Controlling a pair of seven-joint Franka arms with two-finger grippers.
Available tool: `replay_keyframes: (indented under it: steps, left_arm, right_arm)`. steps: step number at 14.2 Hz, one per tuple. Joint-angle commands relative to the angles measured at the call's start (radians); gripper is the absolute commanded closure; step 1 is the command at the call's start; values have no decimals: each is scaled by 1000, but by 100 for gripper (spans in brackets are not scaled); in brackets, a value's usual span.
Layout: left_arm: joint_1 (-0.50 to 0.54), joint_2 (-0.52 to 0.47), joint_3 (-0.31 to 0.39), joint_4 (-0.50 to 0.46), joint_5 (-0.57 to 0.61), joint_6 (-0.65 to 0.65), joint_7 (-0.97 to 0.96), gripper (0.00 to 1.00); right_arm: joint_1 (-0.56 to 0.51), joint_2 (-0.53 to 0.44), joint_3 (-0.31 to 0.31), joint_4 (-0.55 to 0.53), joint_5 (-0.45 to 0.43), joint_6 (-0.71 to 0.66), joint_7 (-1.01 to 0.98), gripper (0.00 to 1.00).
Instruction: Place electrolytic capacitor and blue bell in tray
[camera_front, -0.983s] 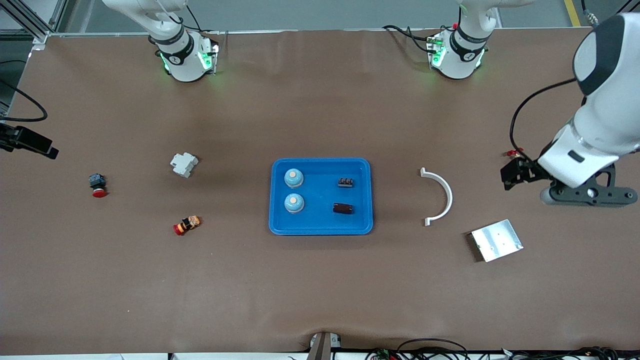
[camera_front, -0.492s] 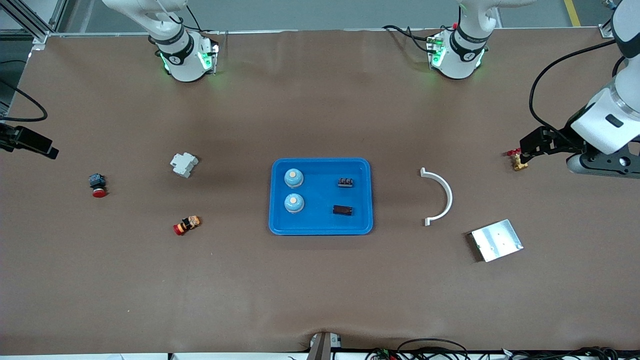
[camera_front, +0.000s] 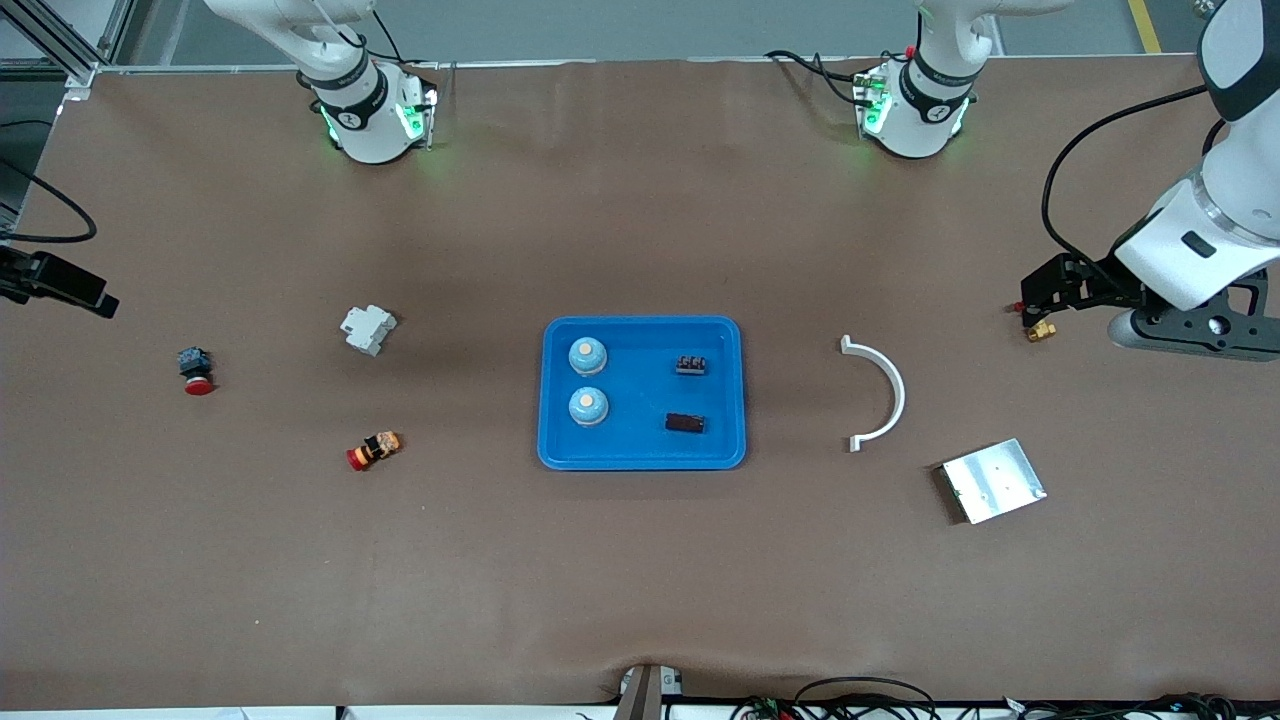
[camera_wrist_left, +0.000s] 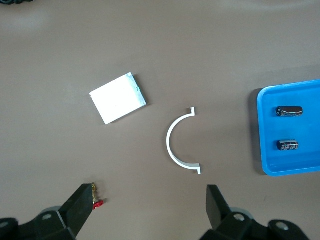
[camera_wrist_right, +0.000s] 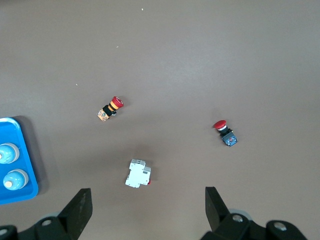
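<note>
The blue tray (camera_front: 642, 456) sits mid-table, and inside it are two blue bells (camera_front: 588, 354) at the right arm's end and two dark capacitors (camera_front: 685, 423) at the left arm's end, all resting on its floor. Beside the tray, toward the left arm's end, lies a white curved bracket (camera_front: 885, 392). The left gripper (camera_wrist_left: 150, 206) hovers empty with fingers spread wide near a small brass valve (camera_front: 1040, 330); the right gripper (camera_wrist_right: 147, 206) hangs wide open over a white breaker (camera_wrist_right: 138, 174).
</note>
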Motion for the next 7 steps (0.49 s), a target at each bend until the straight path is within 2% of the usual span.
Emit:
replay_keyframes:
  steps: [1, 7]
  left_arm:
    - [5, -29, -2, -12, -7, 5, 0, 0]
    - [-2, -35, -5, -12, -4, -1, -15, 0]
  right_arm:
    - [-15, -1, 10, 13, 15, -15, -45, 0]
    - [-18, -7, 5, 12, 15, -38, -120, 0]
